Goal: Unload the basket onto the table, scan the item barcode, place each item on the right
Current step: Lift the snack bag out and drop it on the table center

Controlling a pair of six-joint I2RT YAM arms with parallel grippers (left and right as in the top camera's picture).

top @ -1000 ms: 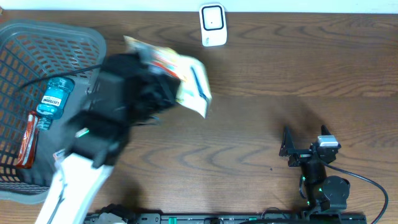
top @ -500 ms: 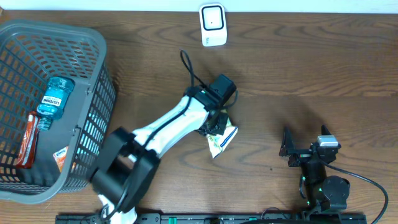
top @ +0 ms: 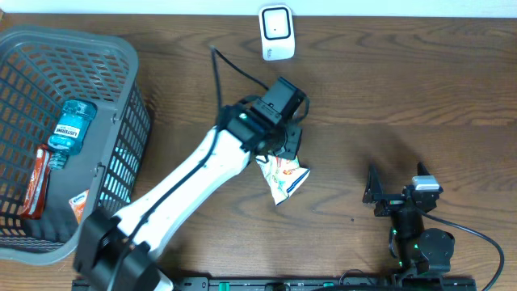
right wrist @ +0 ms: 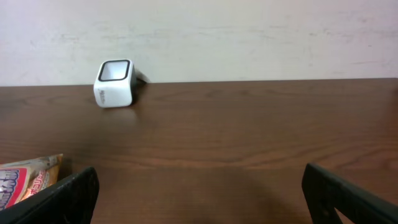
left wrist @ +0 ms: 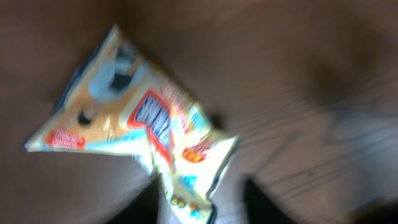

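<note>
The item is a pale snack bag (top: 284,179) with red and blue print, lying flat on the wooden table near its middle. My left gripper (top: 282,149) hovers over the bag's upper end. In the left wrist view the bag (left wrist: 137,124) fills part of the frame and one corner lies between the fingers of the left gripper (left wrist: 202,208); the jaws stand slightly apart, with a gap on the right side. The white scanner (top: 275,32) stands at the table's far edge. My right gripper (top: 396,181) rests open near the front right, and in its wrist view the right gripper (right wrist: 199,199) holds nothing.
A grey mesh basket (top: 81,40) stands at the left with a blue bottle (top: 71,125) and a red packet (top: 34,182) inside. The right wrist view shows the scanner (right wrist: 114,83) against the wall and the bag's edge (right wrist: 25,177) at lower left.
The left arm swung from beside the basket to the table's middle with the bag, laid it on the wood, and its jaws parted. The right arm stayed still.
</note>
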